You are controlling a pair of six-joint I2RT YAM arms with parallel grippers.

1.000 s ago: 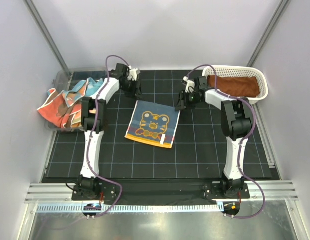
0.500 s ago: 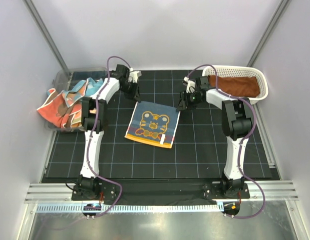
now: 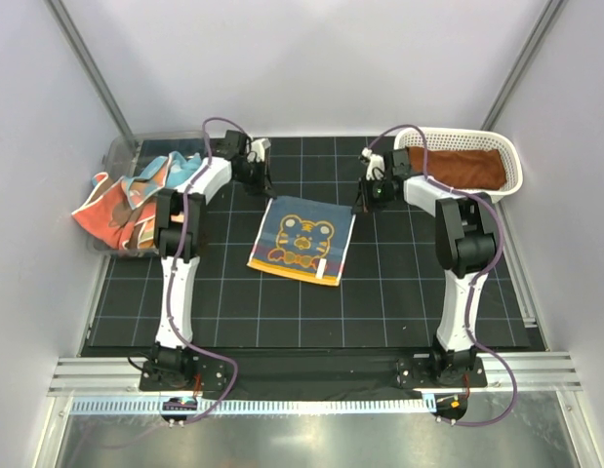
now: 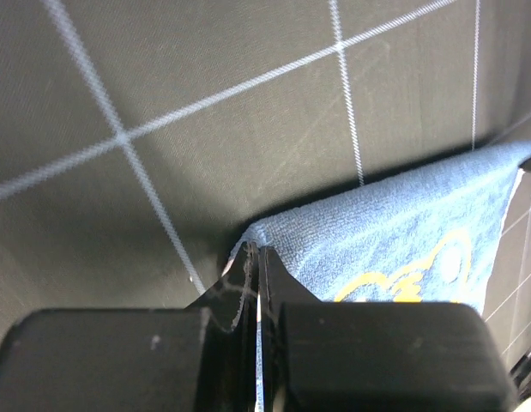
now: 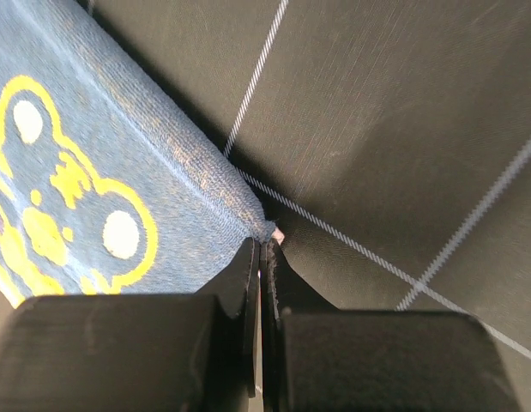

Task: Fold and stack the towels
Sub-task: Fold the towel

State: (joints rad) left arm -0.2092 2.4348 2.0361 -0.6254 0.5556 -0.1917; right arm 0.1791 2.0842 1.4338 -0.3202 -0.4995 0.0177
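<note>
Left gripper [image 4: 256, 257] is clamped shut on the far-left corner of the blue tiger towel [image 3: 300, 239], the cloth pinched between the fingertips. The far-right corner is pinched the same way by the right gripper [image 5: 261, 253], its jaws closed with no gap showing. The towel is spread flat, print up, mid-way across the black gridded mat [image 3: 399, 292] between the two arms, slightly skewed, orange edge nearest the bases. A rust-brown towel [image 3: 458, 168] is laid inside the white lattice basket [image 3: 511, 161] at far right. Crumpled light-blue and coral towels [image 3: 126, 200] are heaped in and over the clear bin [image 3: 121, 151] at far left.
</note>
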